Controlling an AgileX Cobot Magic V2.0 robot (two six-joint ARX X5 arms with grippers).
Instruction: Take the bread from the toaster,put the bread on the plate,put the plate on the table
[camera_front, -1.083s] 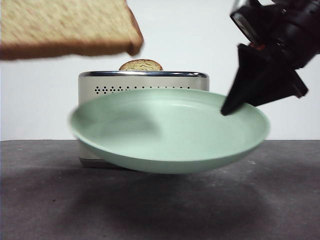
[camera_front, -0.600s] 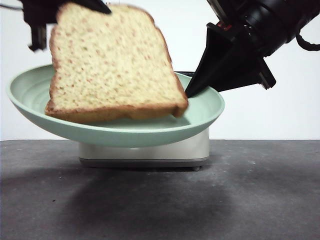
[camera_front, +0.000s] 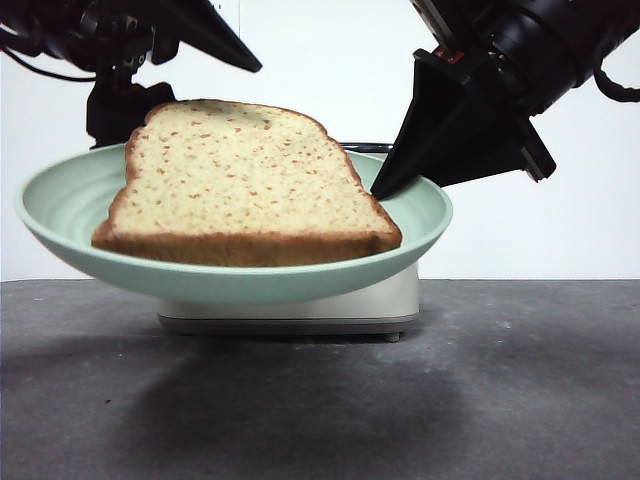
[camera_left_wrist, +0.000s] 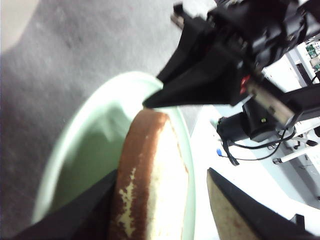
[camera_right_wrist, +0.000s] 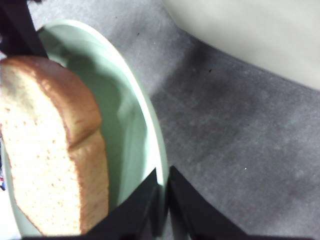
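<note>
The bread (camera_front: 245, 195) lies flat in the pale green plate (camera_front: 70, 235), which hangs tilted in the air above the table (camera_front: 320, 400). My right gripper (camera_front: 378, 190) is shut on the plate's right rim; the right wrist view shows its jaws (camera_right_wrist: 162, 177) pinching the rim (camera_right_wrist: 150, 125), with the bread (camera_right_wrist: 45, 150) beside them. My left gripper (camera_front: 165, 80) is open just above the bread's far left edge. In the left wrist view its jaws (camera_left_wrist: 161, 175) stand wide on either side of the bread (camera_left_wrist: 150, 175). The toaster (camera_front: 300, 305) stands behind the plate, mostly hidden.
The toaster's base rests on the table at centre back. The second slice is hidden behind the plate. The right arm's body (camera_left_wrist: 240, 45) fills the space to the right of the plate. A white wall (camera_front: 560, 230) stands behind.
The bread went from tilted in the left gripper to lying flat in the plate. The left gripper moved down and let go of it. The plate moved left and slightly up.
</note>
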